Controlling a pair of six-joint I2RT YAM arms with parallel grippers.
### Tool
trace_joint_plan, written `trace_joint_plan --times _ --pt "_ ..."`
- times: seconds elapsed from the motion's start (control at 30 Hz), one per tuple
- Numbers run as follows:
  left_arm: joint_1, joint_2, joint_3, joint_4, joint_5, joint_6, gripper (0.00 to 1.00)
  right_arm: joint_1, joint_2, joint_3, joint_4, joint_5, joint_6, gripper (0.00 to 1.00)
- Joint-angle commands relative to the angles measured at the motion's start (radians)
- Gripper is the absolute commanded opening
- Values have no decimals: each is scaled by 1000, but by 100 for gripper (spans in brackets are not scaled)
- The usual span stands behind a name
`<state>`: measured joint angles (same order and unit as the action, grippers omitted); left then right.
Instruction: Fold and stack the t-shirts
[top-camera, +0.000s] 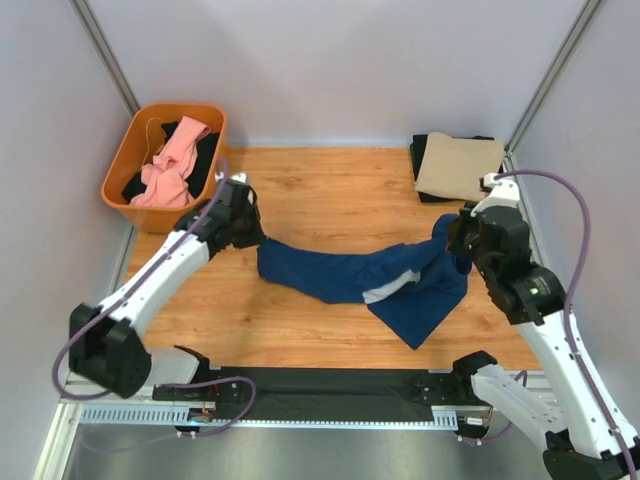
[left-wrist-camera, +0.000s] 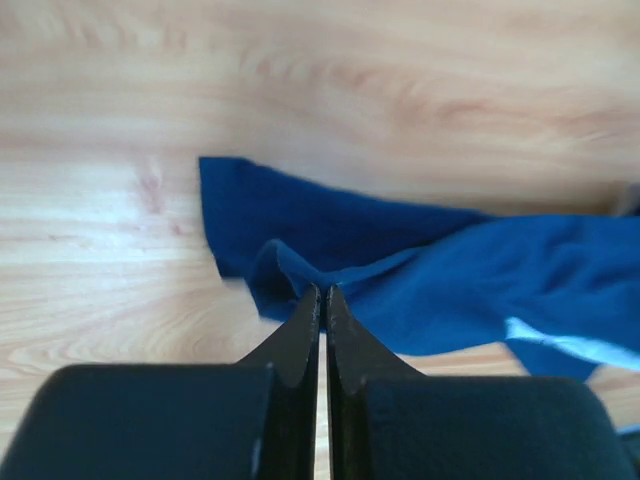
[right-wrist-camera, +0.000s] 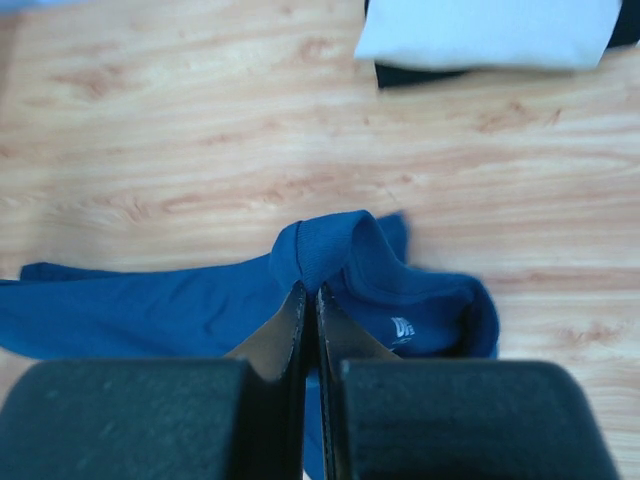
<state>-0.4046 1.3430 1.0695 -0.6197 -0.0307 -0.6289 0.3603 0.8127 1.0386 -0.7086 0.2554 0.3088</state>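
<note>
Across the middle of the wooden bench (top-camera: 330, 195), the navy t-shirt (top-camera: 340, 275) is held strung between the two arms, rumpled and sagging onto the wood, with a pale strip showing on its right half. The left pincer (top-camera: 246, 228) is closed on one end of the cloth; in its wrist view only a thin navy fold is nipped between the meeting jaws. The right pincer (top-camera: 457, 240) is likewise clamped on a raised fold close to the neck label.

The step in hand is judged to be spreading the shirt flat before any fold is made. It would be done best if both ends were drawn apart evenly and at one height, so that slack is taken out without twisting. Because both holds are slight, a gentle pull is called for, lest the cloth slip free. The shirt should be laid well short of the folded tan t-shirt (top-camera: 460, 165) in the far right corner. Pink t-shirt (top-camera: 170, 172) and a black one lie in the orange basket (top-camera: 118, 180).
</note>
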Motion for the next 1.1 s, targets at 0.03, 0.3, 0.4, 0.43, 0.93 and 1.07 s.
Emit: trace_joint_plan --times 0.03,0.3,0.4,0.43,0.93,1.07 --pt "-2 -219 190 -165 -72 66 0 -3 -110 194 -12 27 -42 1" --pt "-2 -536 490 -224 -58 236 0 -3 -389 374 81 -62 -158 0" --pt "-2 -591 582 -192 -103 339 0 -3 -438 379 165 -56 -187 0" --pt "-2 -588 602 -172 -112 360 0 -4 -431 396 176 -48 -209 0" --pt "274 106 1175 -167 69 374 0 -9 256 597 360 185 -254 0" --pt "340 260 1115 -186 126 360 9 -35 370 516 367 199 -183 90"
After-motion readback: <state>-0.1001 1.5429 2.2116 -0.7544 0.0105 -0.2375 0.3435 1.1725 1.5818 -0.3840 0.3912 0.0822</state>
